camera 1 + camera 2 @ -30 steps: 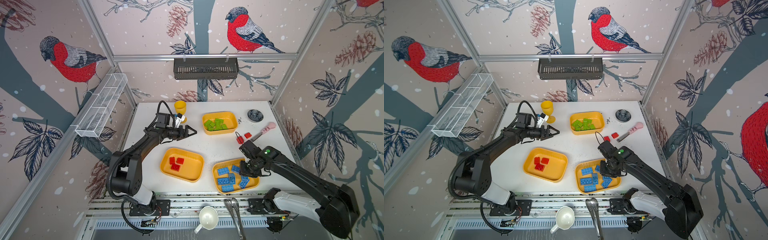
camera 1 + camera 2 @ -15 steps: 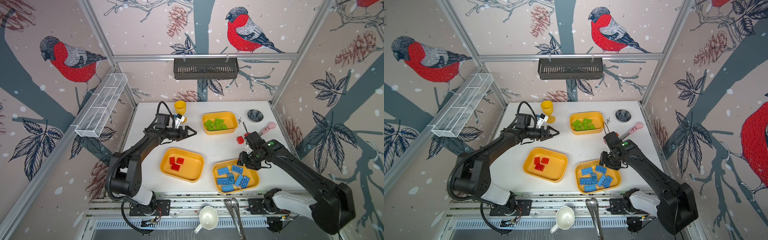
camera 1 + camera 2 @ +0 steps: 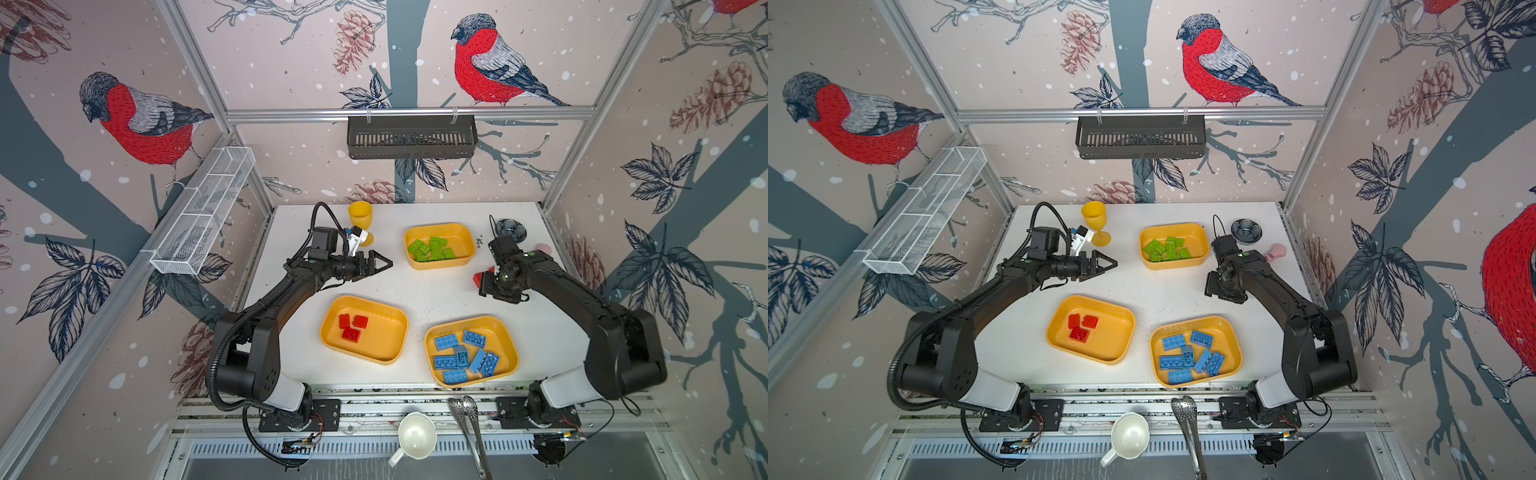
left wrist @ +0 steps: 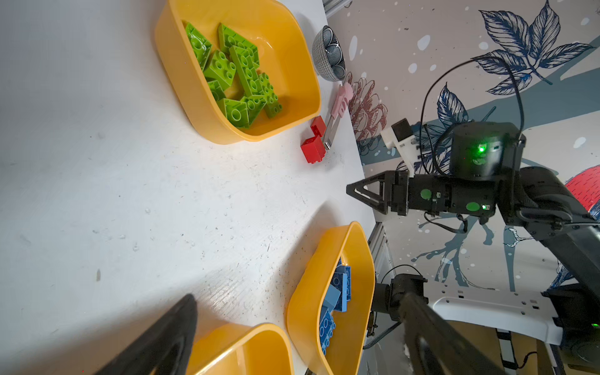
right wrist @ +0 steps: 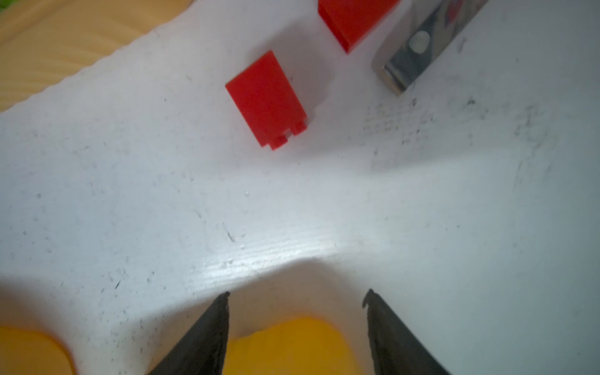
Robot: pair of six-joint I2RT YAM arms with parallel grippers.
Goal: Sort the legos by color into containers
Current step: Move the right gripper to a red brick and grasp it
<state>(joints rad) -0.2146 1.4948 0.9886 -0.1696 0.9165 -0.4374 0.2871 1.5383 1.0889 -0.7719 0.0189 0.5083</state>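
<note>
Three yellow-orange containers lie on the white table. The back one [image 3: 467,235] holds several green legos [image 3: 432,248]. The front left one [image 3: 384,338] holds three red legos [image 3: 353,327], and the front right one [image 3: 510,347] holds several blue legos [image 3: 461,357]. Two loose red legos [image 4: 313,149] [image 4: 318,125] lie near the right edge. My right gripper [image 3: 482,286] hovers open and empty just short of the nearer red lego [image 5: 266,100]. My left gripper [image 3: 388,264] hangs wide open and empty left of the green container.
A yellow goblet [image 3: 360,216] stands at the back behind my left gripper. A dark patterned dish [image 3: 510,227] sits at the back right. A pink-handled metal tool [image 4: 337,110] lies beside the loose red legos. A white cup [image 3: 415,434] and tongs [image 3: 469,432] lie off the table's front.
My right gripper has swung from over the blue container back toward the loose red legos, and its jaws have opened. The left arm has not moved.
</note>
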